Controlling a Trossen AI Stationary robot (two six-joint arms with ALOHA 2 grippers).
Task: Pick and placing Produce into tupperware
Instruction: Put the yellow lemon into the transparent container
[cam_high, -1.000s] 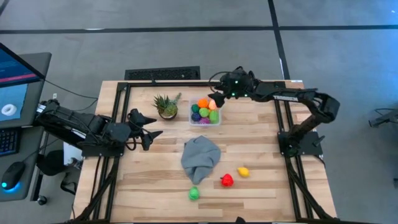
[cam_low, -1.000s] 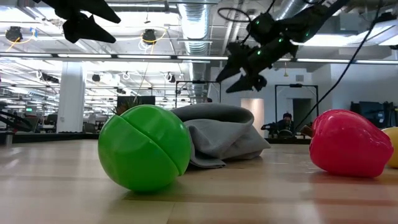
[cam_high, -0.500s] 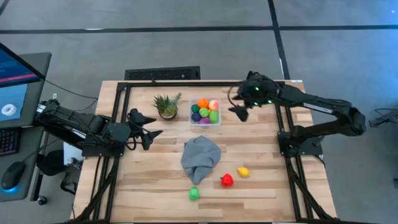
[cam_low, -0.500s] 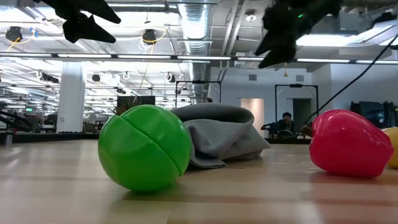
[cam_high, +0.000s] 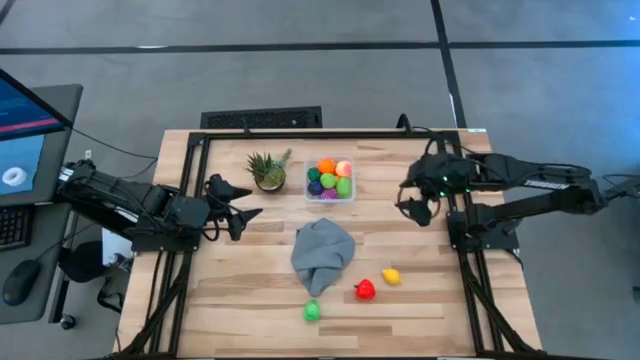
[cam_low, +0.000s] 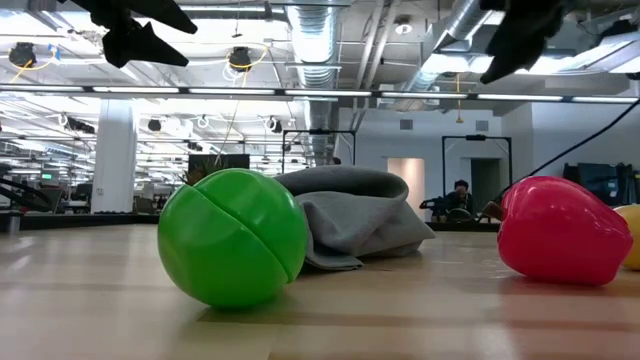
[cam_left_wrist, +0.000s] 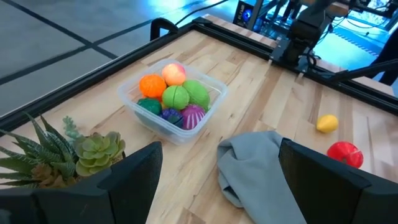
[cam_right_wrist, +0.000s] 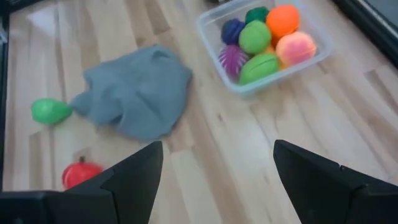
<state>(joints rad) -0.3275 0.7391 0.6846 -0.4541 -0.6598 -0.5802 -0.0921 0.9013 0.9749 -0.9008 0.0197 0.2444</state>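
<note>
High view gives you the layout: your right gripper (cam_high: 418, 205) hangs empty near the table's right edge, fingers spread with nothing between them, and the tupperware (cam_high: 331, 195), already packed with produce, sits well off on its far-left side. The three loose pieces lie toward the front edge: yellow piece (cam_high: 391, 276) and red piece (cam_high: 365, 290) close together, green piece (cam_high: 312, 311) just past the grey cloth (cam_high: 323, 252). Your left gripper (cam_high: 238, 207) waits open over the left side. Right arm looks nearer; yellow is the closest reach.
</note>
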